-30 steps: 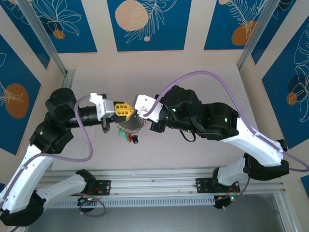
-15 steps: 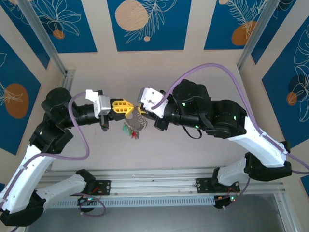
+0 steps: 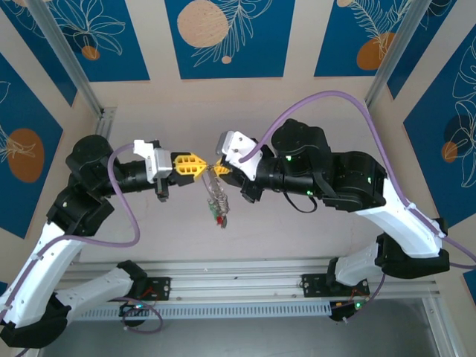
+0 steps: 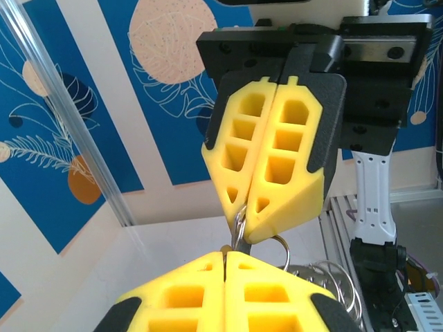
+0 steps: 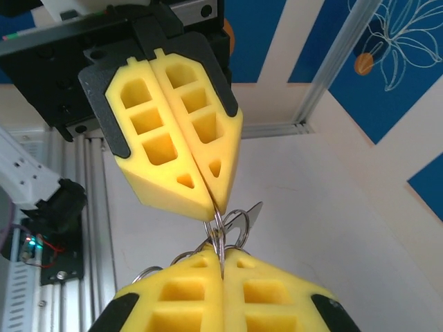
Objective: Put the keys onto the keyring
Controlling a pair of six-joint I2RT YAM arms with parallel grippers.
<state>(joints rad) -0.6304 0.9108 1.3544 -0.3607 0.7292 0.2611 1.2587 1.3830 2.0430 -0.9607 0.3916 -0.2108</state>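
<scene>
The keyring is held up over the table between both grippers, and its small keys and red and green tags dangle below. My left gripper is shut on the ring's thin wire from the left. My right gripper is shut on the same wire from the right, tip to tip with the left. In the right wrist view a grey key blade on a small loop sticks out beside the pinch. The keys with the gold loop are hidden in the bunch or between the pads.
More loose wire loops of the bunch hang to the right in the left wrist view. The pale table lies under the hanging bunch. Aluminium rails with the arm bases run along the near edge, and posts stand at the back corners.
Both grippers stayed shut and rose a little. The bunch, spread low and left under the left gripper before, now hangs straight down between the two fingertips.
</scene>
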